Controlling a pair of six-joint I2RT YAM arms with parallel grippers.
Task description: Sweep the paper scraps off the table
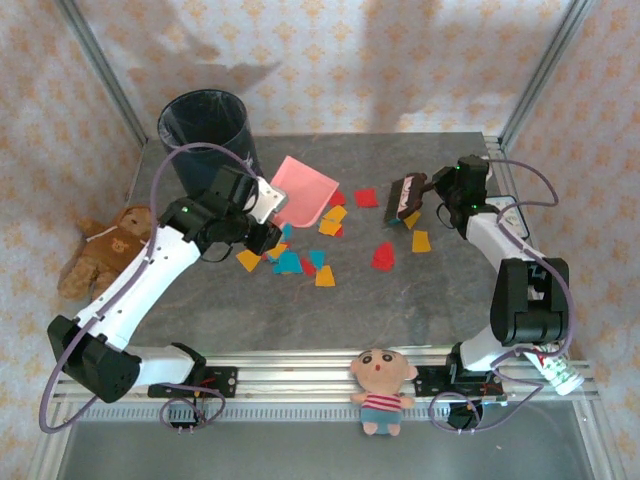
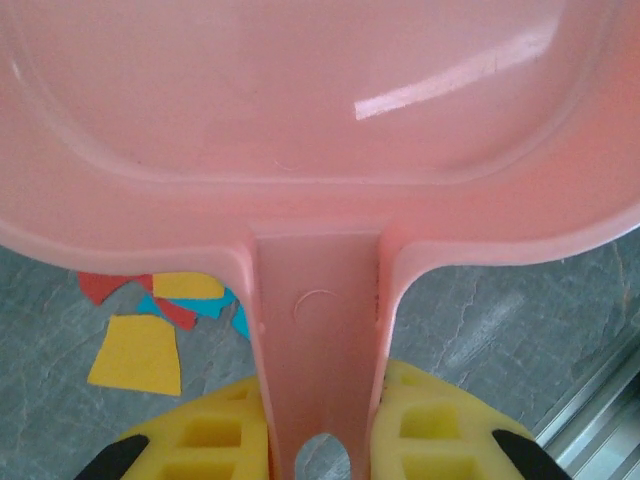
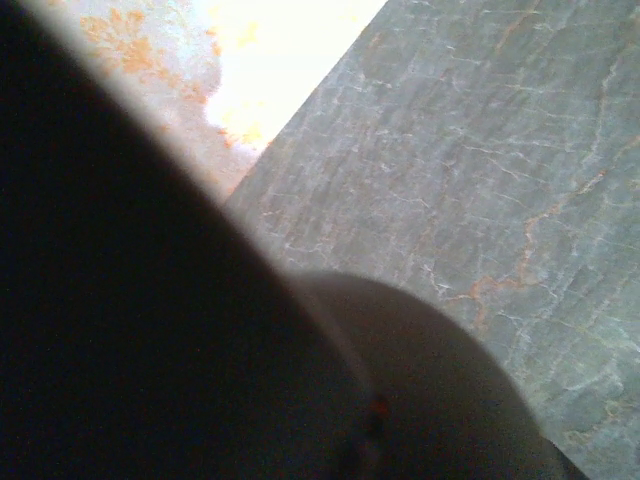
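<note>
With the left gripper point(image 2: 320, 445) clamped on the dustpan point(image 1: 303, 190) and the right gripper point(image 1: 437, 187) shut on the brush point(image 1: 408, 195), scraps point(image 1: 300, 258) lay mid-tabletop point(image 1: 420, 310), where a hasty stroke could scatter them past the dustpan.

Top cam: left gripper point(image 1: 266, 200) is closed on the near-left end of the pink dustpan point(image 1: 306, 188). The pan is held above the back-centre of the table point(image 1: 440, 300), just right of the black bin point(image 1: 205, 125). The right gripper point(image 1: 436, 186) is clamped on a dark brush point(image 1: 409, 197) over the back-right area. Most paper scraps point(image 1: 296, 260) are bunched just in front of the pan. A few red and yellow ones lie loose between pan and brush and in front of the brush. A teddy bear point(image 1: 105, 248) sits off the left edge and a doll point(image 1: 382, 388) at the front rail.
</note>
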